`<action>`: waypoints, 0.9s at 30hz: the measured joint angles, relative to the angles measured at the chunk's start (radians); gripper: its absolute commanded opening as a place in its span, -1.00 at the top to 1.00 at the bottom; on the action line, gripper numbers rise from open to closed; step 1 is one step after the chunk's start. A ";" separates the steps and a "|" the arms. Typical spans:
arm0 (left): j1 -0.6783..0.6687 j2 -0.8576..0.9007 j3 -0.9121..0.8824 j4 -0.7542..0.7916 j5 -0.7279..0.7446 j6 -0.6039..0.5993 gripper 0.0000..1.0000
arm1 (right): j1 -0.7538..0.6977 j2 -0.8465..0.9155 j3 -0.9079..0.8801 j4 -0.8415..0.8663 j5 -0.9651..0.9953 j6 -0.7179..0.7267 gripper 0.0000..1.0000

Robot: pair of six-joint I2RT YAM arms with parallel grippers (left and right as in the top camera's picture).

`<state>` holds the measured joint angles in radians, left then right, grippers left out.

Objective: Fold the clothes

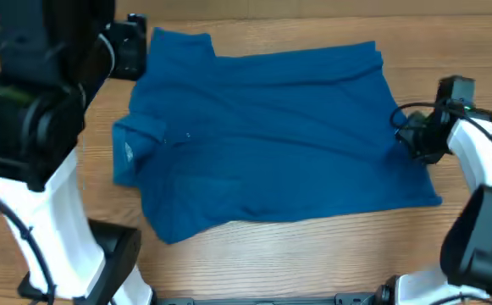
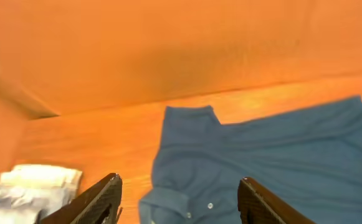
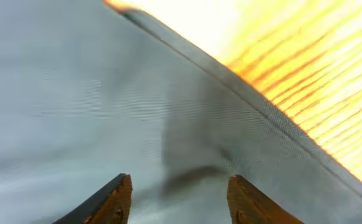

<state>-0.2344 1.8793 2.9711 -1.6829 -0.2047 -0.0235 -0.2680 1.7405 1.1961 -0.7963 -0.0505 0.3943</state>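
On the table (image 1: 313,254), the teal shirt (image 1: 271,135) lies spread out, between folds, with neither claw gripping it.
Left claw (image 2: 179,190) hangs wide and empty above the collar end, and right claw (image 3: 179,190) stands parted and empty, low over the cloth near the hem. The next move likely calls for pinching fresh edges and carrying them across evenly.

Shirt (image 1: 271,144) — soft matt cloth, lightly creased; fine weave shows under the right fingers (image 3: 115,202). Table (image 1: 313,254): smooth wood, faint sheen. Fingers look like dark matt plastic. Pale cloth stack (image 2: 37,186) left of the left fingers (image 2: 98,199) — matt.
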 measured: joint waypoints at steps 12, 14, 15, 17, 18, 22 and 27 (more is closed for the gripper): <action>0.177 -0.329 -0.818 -0.005 0.070 -0.106 -0.37 | 0.137 -0.077 0.012 -0.016 -0.154 -0.135 -0.33; 0.200 -0.326 -0.973 0.000 0.137 -0.110 -0.36 | 0.165 -0.077 0.012 -0.045 -0.169 -0.143 -0.34; 0.200 -0.321 -1.062 0.017 0.159 -0.112 -0.36 | 0.174 -0.077 0.012 -0.072 -0.178 -0.146 -0.36; 0.200 -0.296 -1.205 0.037 0.195 -0.113 -0.34 | 0.184 -0.077 0.012 -0.116 -0.186 -0.152 -0.37; 0.200 -0.287 -1.301 0.079 0.221 -0.114 -0.34 | 0.185 -0.077 0.012 -0.139 -0.188 -0.153 -0.37; 0.200 -0.281 -1.572 0.219 0.286 -0.121 -0.29 | 0.185 -0.077 0.012 -0.208 -0.191 -0.155 -0.37; 0.204 -0.282 -1.800 0.405 0.370 -0.140 -0.25 | 0.185 -0.077 0.011 -0.245 -0.196 -0.156 -0.36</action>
<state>-0.0307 1.5974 1.1709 -1.2781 0.1654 -0.1638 -0.0834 1.6634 1.2072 -1.0416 -0.2470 0.2386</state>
